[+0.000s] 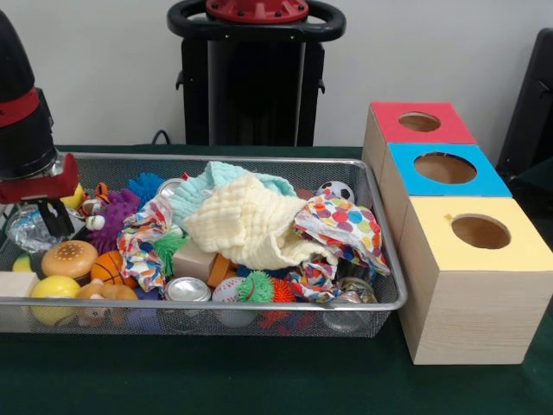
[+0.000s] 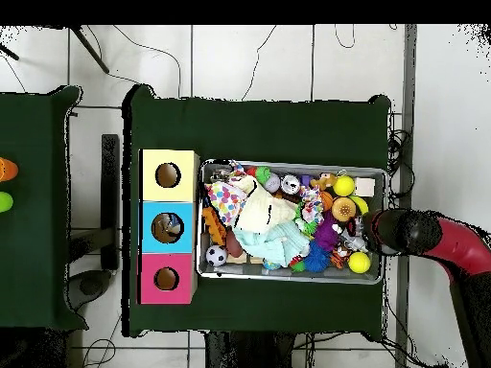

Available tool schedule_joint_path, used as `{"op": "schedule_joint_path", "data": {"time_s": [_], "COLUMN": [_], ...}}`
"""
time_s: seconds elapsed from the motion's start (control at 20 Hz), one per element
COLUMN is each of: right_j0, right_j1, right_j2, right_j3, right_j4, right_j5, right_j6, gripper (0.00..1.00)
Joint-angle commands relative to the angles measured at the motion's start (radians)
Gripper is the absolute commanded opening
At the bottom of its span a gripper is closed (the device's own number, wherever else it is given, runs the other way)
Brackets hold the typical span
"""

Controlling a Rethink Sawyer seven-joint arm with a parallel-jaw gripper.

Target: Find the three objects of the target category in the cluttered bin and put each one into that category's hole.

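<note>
A wire mesh bin [image 1: 384, 298] holds a heap of clutter. A cream cloth [image 1: 251, 226] lies on top in the middle, with a teal cloth [image 1: 220, 177] behind it and a polka-dot cloth [image 1: 347, 226] to its right. At the left end are a toy burger [image 1: 69, 258], a small basketball [image 1: 107, 267], a yellow ball [image 1: 54, 289] and a purple spiky toy [image 1: 117, 211]. My gripper [image 1: 50, 220] hangs low over that left end, beside a crinkly clear object [image 1: 26, 232]. In the overhead view the gripper [image 2: 368, 230] is at the bin's right end.
Three wooden boxes with round holes stand in a row beside the bin: red top [image 1: 421, 122], blue top [image 1: 445, 168], yellow top [image 1: 480, 232]. Something shows inside the blue box's hole [image 2: 168, 227]. A soccer ball [image 1: 339, 191], tin cans [image 1: 187, 290] and a wooden block [image 1: 195, 259] also lie in the bin.
</note>
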Motion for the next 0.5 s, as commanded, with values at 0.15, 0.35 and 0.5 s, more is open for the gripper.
{"op": "schedule_joint_path", "data": {"time_s": [0.15, 0.35, 0.5], "right_j0": [0.039, 0.043, 0.048], "right_j1": [-0.033, -0.035, -0.038], "right_j2": [-0.076, -0.083, -0.086], "right_j3": [0.057, 0.067, 0.063], "right_j4": [-0.016, -0.011, -0.003], "right_j5": [0.100, 0.089, 0.101], "right_j6": [-0.113, -0.103, -0.104], "gripper": [0.00, 0.00, 0.00]}}
